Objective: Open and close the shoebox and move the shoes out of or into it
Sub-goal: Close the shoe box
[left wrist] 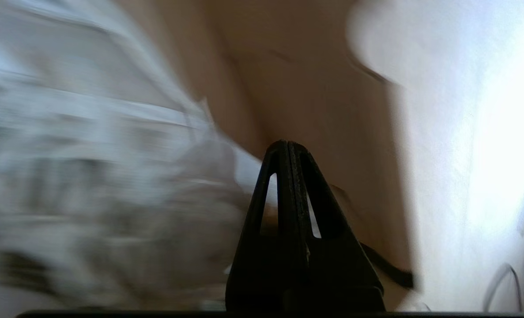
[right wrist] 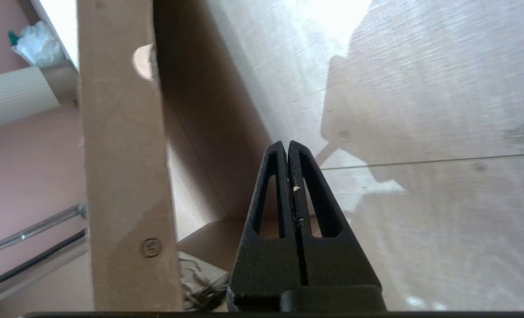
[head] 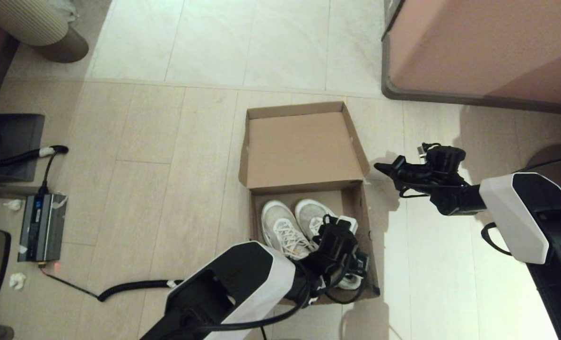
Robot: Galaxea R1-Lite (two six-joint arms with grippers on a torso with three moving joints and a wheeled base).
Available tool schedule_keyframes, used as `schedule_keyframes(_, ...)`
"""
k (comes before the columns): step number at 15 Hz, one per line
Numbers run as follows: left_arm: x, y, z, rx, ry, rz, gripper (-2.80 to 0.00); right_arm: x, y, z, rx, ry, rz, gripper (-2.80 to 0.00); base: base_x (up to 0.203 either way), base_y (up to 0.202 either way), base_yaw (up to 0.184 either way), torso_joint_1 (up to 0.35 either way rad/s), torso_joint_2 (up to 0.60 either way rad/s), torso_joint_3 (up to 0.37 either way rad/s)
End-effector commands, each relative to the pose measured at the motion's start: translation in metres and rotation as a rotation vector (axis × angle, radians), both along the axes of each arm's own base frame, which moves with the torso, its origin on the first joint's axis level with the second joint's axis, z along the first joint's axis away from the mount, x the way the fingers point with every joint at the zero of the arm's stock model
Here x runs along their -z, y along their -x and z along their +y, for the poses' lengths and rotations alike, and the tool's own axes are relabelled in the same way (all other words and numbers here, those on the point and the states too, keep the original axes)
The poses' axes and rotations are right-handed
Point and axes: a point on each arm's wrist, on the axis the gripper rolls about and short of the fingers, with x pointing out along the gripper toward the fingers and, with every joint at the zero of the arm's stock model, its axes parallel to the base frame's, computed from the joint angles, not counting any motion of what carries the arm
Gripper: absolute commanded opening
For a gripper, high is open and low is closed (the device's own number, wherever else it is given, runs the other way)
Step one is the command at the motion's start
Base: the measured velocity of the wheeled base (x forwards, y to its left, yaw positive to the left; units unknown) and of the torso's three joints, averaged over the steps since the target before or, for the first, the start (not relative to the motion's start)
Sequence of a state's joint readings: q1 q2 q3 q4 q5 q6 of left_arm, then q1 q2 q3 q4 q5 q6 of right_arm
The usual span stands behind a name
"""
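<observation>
The brown cardboard shoebox (head: pixel 364 222) stands on the floor with its lid (head: pixel 304 146) flipped back and open. Both white lace-up shoes (head: pixel 282 229) lie inside, toes toward the lid. My left gripper (head: pixel 345 259) is down inside the box over the right-hand shoe (head: pixel 311 213), hiding its heel. In the left wrist view its fingers (left wrist: pixel 287 148) are shut with nothing between them, a blurred shoe (left wrist: pixel 89 176) beside them. My right gripper (head: pixel 378 166) hovers just right of the box at the lid hinge, shut and empty (right wrist: pixel 288 148), apart from the lid's side flap (right wrist: pixel 120 154).
A big pinkish-brown cabinet (head: pixel 474 47) stands at the far right. A grey power unit (head: pixel 41 226) with a coiled black cable (head: pixel 133 285) lies on the left floor, near a dark box (head: pixel 8 146), tissue scraps (head: pixel 18 281) and a ribbed bin (head: pixel 34 23).
</observation>
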State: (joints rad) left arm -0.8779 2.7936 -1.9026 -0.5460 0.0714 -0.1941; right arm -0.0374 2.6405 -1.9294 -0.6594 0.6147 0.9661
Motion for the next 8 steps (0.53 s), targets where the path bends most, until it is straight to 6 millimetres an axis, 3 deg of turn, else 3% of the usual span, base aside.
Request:
schedule_keyframes(1,-0.014,-0.012,0.010,-0.032,0.023,-0.018,-2.80,-0.005,0.002,0.000,-0.004,-0.004,-0.006,-2.80,0.000,0.000,0.000,0.000,0.00,0.000)
schedule_keyframes(5,-0.070,-0.034,0.033,-0.092,0.103,-0.082,-2.80,-0.001,-0.002,0.002,0.002,-0.003,0.003,-2.80,0.000,0.000,0.000,0.000,0.00,0.000)
schedule_keyframes(8,-0.115,-0.055,0.065,-0.175,0.191,-0.120,-2.80,-0.002,-0.002,0.016,0.041,0.003,0.017,-2.80,0.000,0.000,0.000,0.000,0.00,0.000)
